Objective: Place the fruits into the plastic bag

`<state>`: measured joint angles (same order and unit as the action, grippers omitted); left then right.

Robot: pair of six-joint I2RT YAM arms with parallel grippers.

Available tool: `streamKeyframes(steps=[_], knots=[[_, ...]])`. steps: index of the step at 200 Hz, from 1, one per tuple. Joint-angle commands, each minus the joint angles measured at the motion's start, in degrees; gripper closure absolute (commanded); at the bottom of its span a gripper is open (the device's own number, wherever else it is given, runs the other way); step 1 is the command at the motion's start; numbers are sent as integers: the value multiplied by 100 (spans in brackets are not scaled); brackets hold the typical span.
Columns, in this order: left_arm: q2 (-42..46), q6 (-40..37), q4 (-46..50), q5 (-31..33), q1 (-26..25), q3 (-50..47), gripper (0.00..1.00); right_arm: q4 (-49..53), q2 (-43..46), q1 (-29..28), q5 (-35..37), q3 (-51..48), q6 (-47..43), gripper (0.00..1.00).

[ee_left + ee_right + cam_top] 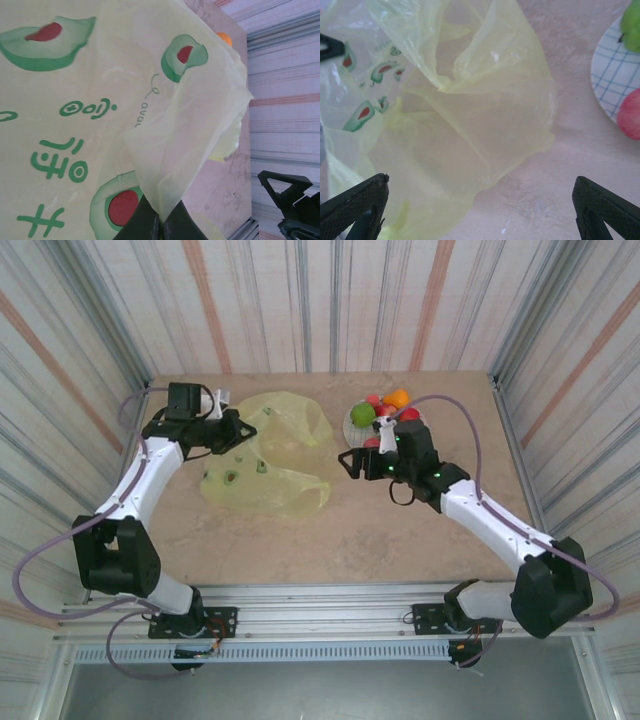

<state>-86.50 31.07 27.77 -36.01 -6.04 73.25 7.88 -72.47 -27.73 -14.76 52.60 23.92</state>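
Two arms (pixel 150 475) angle inward, elbows out. The left gripper (pixel 232 430) sits at the left edge of the plastic bag (pixel 275 455), fingers pinched tight on a fold of its film. The right gripper (pixel 350 462) hovers just right of the bag, fingers spread wide, holding nothing. One bag lies crumpled; further right of it, one plate (pixel 607 82) carries one green apple (pixel 363 413), one orange (pixel 397 397) and at least three red fruits (pixel 410 415).

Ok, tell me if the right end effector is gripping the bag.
No, the right end effector stands wide open near the plastic bag, clamping nothing.
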Motion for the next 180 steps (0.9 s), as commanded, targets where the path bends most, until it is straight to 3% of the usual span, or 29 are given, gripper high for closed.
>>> streamKeyframes(steps=[1,61,113,180], knots=[[-86,122,-246,-258,59,-166,100,520,-15,314,355,-43,394,7],[-124,259,-574,-656,147,-424,100,39,-1352,718,1168,252,1517,8],[-47,307,-685,-776,146,-514,100,-128,-2522,757,1208,866,1680,9],[-65,343,-737,-873,147,-544,100,-225,-3278,757,1388,1295,1768,12]])
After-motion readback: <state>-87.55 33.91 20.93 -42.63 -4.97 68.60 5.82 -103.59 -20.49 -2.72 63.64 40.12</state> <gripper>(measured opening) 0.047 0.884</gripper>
